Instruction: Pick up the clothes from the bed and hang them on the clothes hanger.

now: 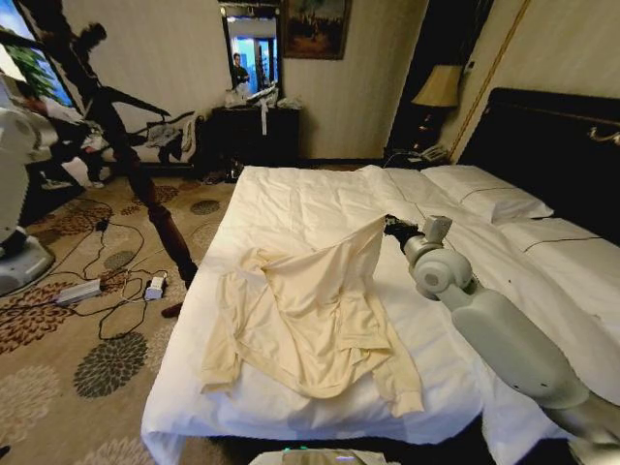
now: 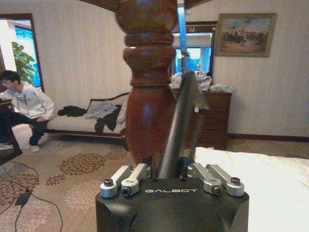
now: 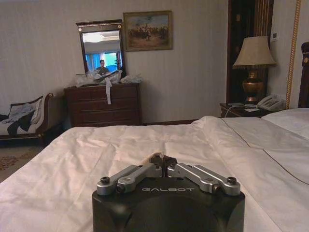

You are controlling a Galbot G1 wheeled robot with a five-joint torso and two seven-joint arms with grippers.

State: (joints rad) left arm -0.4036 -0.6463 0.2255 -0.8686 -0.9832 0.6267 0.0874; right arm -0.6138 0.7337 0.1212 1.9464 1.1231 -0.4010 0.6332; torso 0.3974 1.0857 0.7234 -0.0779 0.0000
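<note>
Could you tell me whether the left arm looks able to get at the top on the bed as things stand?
Probably not readily: the left tool is closing on the hanger beside a wooden post, while the top lies on the bed.

tops: 1 (image 1: 310, 315) | beds: 1 (image 1: 291, 199) | pillows: 2 (image 1: 484, 191) | lamps: 1 (image 1: 439, 87)

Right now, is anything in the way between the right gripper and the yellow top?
Nothing visible is in the way. The right gripper has its jaws shut on a fold of the top, holding that fold raised above the bed.
</note>
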